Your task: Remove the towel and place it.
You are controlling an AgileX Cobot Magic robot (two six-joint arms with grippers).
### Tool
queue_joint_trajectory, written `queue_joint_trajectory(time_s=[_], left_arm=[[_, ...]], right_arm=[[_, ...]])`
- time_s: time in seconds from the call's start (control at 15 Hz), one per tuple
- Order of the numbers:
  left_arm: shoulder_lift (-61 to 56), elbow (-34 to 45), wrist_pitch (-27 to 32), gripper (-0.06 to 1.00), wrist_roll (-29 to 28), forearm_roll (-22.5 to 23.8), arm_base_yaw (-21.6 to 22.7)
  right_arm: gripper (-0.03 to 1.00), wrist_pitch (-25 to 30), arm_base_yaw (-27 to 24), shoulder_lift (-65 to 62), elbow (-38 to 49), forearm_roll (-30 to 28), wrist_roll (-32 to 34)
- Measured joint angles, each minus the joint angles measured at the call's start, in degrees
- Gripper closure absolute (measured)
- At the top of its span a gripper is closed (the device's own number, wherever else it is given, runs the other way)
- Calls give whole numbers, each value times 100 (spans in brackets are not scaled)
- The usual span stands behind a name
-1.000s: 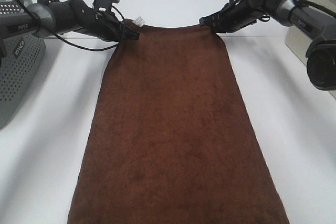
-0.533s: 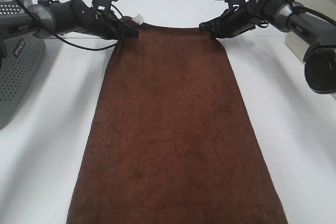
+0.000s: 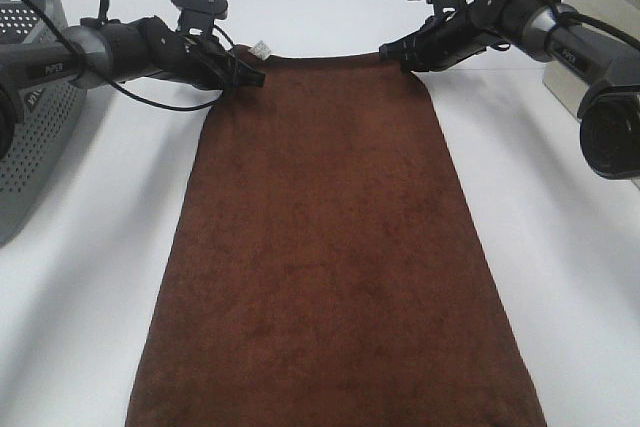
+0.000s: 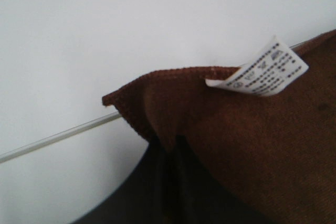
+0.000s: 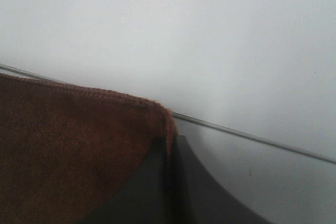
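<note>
The dark brown towel (image 3: 330,247) lies stretched out lengthwise on the white table, running from the far side to the near edge of the exterior view. Its small white tag (image 3: 262,48) sits at the far left corner, also in the left wrist view (image 4: 262,72). My left gripper (image 3: 250,74) is shut on the far left corner of the towel (image 4: 220,145). My right gripper (image 3: 392,49) is shut on the far right corner of the towel (image 5: 79,150). Both corners are held low, close to the table.
A grey perforated basket (image 3: 30,137) stands at the left edge of the table (image 3: 90,277). A beige box (image 3: 590,37) stands at the right. A thin seam line crosses the table's far side (image 5: 252,137).
Both grippers have lowered slightly with the towel's far corners, and the left arm has shifted a little to the right. The towel's far edge now lies flatter.
</note>
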Motion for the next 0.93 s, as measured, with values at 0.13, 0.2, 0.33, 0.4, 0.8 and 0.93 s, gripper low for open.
queue_joint_trajectory(time_s=[0.13,0.2,0.33,0.4,0.8,0.93], left_arm=[[0,0,-40,94,0,0,0],[11,0,-120,94,0,0,0],[17,0,-138,92,0,-17,0],[23,-6,-155,89,0,-17,0],[52,-6,-584,27,0,-40,0],[52,-6,-693,24,0,-40,0]], right_arm=[[96,-23,0,0,0,6,-11],[96,-23,0,0,0,6,-17],[96,-23,0,0,0,23,-23],[95,-23,0,0,0,23,-29],[35,-315,0,0,0,-29,74],[32,-378,-6,0,0,-74,103]])
